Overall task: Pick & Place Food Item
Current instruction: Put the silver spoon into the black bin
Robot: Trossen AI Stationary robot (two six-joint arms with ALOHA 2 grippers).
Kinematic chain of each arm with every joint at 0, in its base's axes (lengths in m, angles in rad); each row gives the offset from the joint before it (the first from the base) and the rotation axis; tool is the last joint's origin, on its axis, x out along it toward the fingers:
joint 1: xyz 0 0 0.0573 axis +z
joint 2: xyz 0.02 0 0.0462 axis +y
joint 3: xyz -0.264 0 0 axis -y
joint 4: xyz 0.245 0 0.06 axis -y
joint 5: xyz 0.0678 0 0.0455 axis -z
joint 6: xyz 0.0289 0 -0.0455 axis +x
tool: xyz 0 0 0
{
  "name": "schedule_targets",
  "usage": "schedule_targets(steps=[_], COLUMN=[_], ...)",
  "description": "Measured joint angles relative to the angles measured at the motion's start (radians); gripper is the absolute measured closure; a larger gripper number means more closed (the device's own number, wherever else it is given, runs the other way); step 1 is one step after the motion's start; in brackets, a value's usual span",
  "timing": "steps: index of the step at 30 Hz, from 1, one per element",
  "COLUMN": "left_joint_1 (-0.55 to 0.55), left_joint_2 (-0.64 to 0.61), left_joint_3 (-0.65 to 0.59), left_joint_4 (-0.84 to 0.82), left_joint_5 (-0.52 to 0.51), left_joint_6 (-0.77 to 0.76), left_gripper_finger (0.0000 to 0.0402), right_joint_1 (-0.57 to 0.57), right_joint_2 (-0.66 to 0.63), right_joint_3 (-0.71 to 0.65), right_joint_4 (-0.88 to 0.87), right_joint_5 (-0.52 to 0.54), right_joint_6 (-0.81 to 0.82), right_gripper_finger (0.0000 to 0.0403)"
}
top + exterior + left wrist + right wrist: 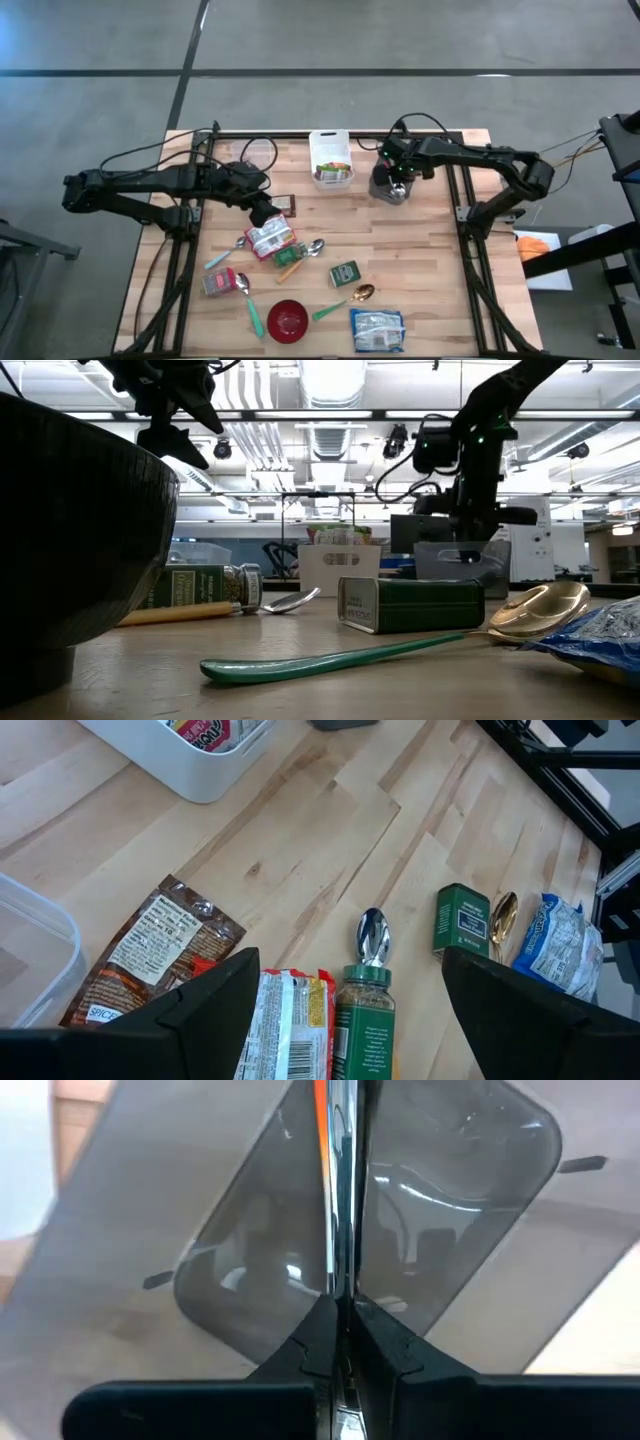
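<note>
Nearest the low camera, a dark bowl [70, 530] filled the left of the picture, cut off at the edge; from above it was the red bowl [288, 319] at the table's front. Just beyond it lay a green-handled spoon [330, 656] with a gold bowl, and a blue-and-white food bag [377, 329] showed only as a corner at the right edge of the low view. Behind those stood a green tin [344, 273], and left of it a spice jar [362, 1020] lay on its side beside a silver spoon [372, 935].

The left gripper [264, 213] hung over the red-and-white snack packet [270, 239], its fingers [205, 1010] spread wide and holding nothing. From the wrist camera the packet was partly hidden by those fingers and cut off at the edge, so whether they touched it could not be told. A brown packet [150, 955] lay just beside it, most of its print too small to read.

Farther back, a white bin [331, 158] held colourful packets, hard to make out. To its right the right gripper [398, 182] sat low inside a grey translucent container [440, 1210], clenched tight on a thin shiny piece [338, 1190] with an orange streak; what that piece was could not be told. A clear open container stood near the table's [420, 240] back edge.
</note>
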Motion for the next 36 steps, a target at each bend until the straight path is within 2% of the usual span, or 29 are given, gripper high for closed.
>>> schedule_targets(steps=[11,31,34,36], left_joint_1=[0.000,0.000,0.000,0.000], left_joint_2=[0.000,0.000,0.000,0.000], left_joint_3=[0.000,0.000,0.000,0.000], left_joint_4=[0.000,0.000,0.000,0.000], left_joint_5=[0.000,0.000,0.000,0.000], left_joint_6=[-0.001,-0.001,-0.001,-0.001], left_gripper_finger=[0.0083,0.0083,0.0083,0.0083], right_joint_1=[-0.010,-0.011,-0.011,-0.011], right_joint_2=[0.084,0.094,0.095,0.096], right_joint_3=[0.010,0.008,0.008,0.008], right_joint_4=[0.010,0.018,0.018,0.018], right_joint_5=[0.001,0.004,0.002,0.000], right_joint_6=[-0.033,-0.065,-0.084,-0.100], right_gripper_finger=[0.0391,0.0389,0.0377,0.0353])
